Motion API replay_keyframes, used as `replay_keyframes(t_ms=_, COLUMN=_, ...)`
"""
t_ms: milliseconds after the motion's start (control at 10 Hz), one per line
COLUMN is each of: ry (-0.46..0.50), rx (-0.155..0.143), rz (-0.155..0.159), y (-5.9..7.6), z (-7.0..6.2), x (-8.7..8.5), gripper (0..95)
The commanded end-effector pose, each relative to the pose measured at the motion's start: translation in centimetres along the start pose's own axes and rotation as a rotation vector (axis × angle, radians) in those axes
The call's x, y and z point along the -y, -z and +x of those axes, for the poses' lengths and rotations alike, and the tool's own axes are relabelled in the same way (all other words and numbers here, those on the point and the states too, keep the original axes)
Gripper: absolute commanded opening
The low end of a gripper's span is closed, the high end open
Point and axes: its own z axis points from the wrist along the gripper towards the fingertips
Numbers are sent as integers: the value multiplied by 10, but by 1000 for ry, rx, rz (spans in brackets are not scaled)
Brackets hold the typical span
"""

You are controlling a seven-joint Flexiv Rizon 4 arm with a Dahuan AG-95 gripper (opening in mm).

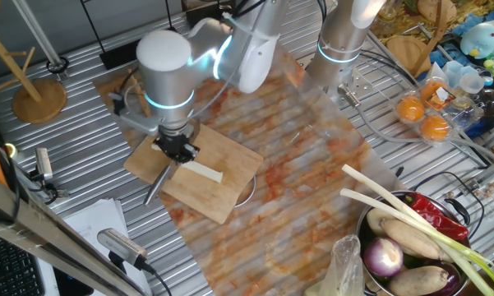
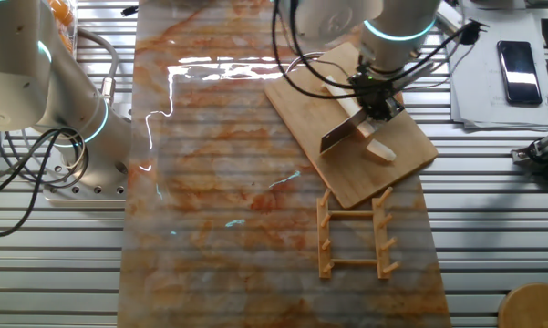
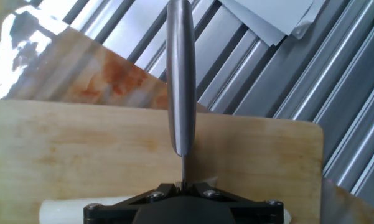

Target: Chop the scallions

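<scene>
One claw (image 1: 175, 150) is clamped on a knife (image 2: 344, 132), blade edge down across the scallion (image 1: 202, 170), which lies flat on the cutting board (image 1: 222, 201) at the tabletop's left, keeping the cut off the mat.

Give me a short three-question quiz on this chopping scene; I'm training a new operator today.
1. True or false: the knife is held in the gripper.
2. What does the scallion lie on? A. the paper B. the cutting board C. the bowl
3. Fill in: the small wooden rack in the other fixed view stands next to the ____.

Key: 1 true; 2 B; 3 cutting board.
</scene>
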Motion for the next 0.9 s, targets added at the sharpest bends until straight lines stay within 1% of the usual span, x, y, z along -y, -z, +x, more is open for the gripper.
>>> replay_keyframes(t_ms=100, ry=1, rx=-20, rz=14, y=-53, z=11, x=-4, gripper=0)
replay_keyframes(t_ms=200, ry=6, rx=-21, rz=17, y=-53, z=13, x=-4, gripper=0)
replay_keyframes(t_ms=300, ry=13, rx=-23, rz=24, y=-49, z=12, x=-4, gripper=0)
replay_keyframes(t_ms=500, ry=7, rx=-15, rz=17, y=-51, z=10, x=-2, gripper=0)
replay_keyframes(t_ms=600, ry=4, rx=-21, rz=16, y=-53, z=12, x=-3, gripper=0)
replay_keyframes(t_ms=700, ry=4, rx=-38, rz=17, y=-47, z=16, x=-5, gripper=0)
replay_keyframes(t_ms=800, ry=16, rx=-39, rz=20, y=-44, z=20, x=-4, gripper=0)
replay_keyframes(t_ms=900, ry=18, rx=-36, rz=17, y=-44, z=23, x=-3, gripper=0)
